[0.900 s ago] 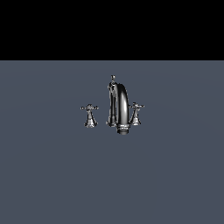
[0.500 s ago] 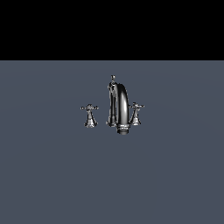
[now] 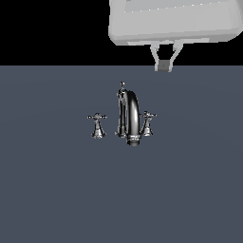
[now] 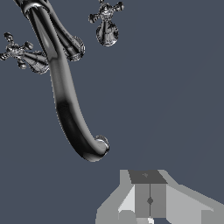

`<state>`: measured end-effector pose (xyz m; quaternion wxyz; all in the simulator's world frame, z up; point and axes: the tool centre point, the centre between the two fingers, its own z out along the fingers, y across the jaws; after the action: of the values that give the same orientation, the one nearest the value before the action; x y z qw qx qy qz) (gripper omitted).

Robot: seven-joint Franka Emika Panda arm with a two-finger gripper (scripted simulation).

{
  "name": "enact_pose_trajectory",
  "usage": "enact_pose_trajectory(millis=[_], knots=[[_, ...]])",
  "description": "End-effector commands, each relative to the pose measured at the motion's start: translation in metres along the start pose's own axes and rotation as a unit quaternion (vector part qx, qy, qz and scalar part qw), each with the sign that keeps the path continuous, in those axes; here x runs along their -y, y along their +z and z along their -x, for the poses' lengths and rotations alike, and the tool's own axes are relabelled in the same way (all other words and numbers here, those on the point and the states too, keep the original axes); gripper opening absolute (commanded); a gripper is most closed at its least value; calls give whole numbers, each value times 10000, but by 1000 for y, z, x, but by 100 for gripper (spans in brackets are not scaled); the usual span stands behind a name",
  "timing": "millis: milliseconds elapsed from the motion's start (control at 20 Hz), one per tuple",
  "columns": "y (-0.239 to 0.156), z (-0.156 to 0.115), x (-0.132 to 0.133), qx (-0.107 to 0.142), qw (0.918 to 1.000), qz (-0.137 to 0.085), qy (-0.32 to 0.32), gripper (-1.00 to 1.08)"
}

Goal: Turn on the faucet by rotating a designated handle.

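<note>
**A:** What does the scene hold?

**B:** A chrome faucet [image 3: 128, 118] stands upright near the middle of a flat slate-blue surface [image 3: 52, 190]. Its gooseneck spout [image 3: 130, 111] arches up and over, ending in a ringed outlet low at the front. A small knob [image 3: 122, 85] sits on top of the spout's rear post.

**A:** And the handles?

**B:** There are two small cross-shaped ones. One handle [image 3: 97, 125] stands apart from the spout on the exterior view's left. The other handle [image 3: 148, 122] sits just beside the spout on the exterior view's right, partly overlapped by the arch. Both stand on flared bases.

**A:** Where is the robot?

**B:** High at the top of the exterior view, on its right side, a pale grey block of the arm [image 3: 173, 21] hangs over the black background. Below it the gripper [image 3: 163, 65] points downward, well above the faucet and touching nothing.

**A:** Is the gripper released or clenched?

**B:** Clenched, with nothing in it. The two fingers meet at the tips in the exterior view, and the wrist view shows the gripper [image 4: 149, 196] with its pads pressed together along one thin seam.

**A:** What else does the wrist view show?

**B:** It looks down on the faucet [image 4: 65, 96], with the long curved spout sweeping across the frame and both cross handles beside its base. The gripper is well apart from all of them.
</note>
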<state>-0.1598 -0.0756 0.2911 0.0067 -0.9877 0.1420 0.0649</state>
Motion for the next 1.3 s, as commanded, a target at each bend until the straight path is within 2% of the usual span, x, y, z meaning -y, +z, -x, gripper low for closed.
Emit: enact_pose_trajectory(millis=[0,100,150,200,250,300,350,400,450,500,550,600,650,700,750,800,850,900,950,1000,1050,1100,1150,1200,1250], knots=[[6,-38,-12,-242,9988,-241,340,-70],[17,-65,-33,-382,9935,-436,978,-68],[15,-80,2,-503,9936,-509,871,-63],[40,-80,4,-394,9934,-430,992,-40],[56,-85,2,-352,9902,-499,1254,-59],[73,-87,-4,-290,9856,-558,1569,-43],[86,-93,2,-293,9815,-638,1782,-39],[83,-115,-32,-482,9731,-715,2137,-7],[85,-138,-32,-647,9817,-590,1691,8],[81,-134,-19,-689,9835,-558,1576,8],[96,-138,27,-661,9820,-726,1615,-24],[95,-155,21,-812,9774,-724,1813,-23],[120,-153,-17,-773,9787,-519,1831,-65],[115,-174,-31,-900,9718,-478,2126,-47],[130,-180,-31,-952,9771,-384,1864,41],[147,-182,1,-923,9716,-595,2094,23],[160,-185,26,-909,9770,-497,1864,-16],[153,-217,20,-1222,9800,-531,1477,33],[146,-213,28,-1281,9803,-537,1403,33],[199,-182,-3,-908,9858,-230,1396,13],[181,-246,27,-1339,9835,-337,1167,-28],[154,-233,40,-1585,9811,-397,1034,-28],[163,-248,-4,-1664,9839,-95,645,-57],[165,-243,21,-1705,9844,67,436,-57],[171,-246,59,-1738,9848,-45,-50,-44]])
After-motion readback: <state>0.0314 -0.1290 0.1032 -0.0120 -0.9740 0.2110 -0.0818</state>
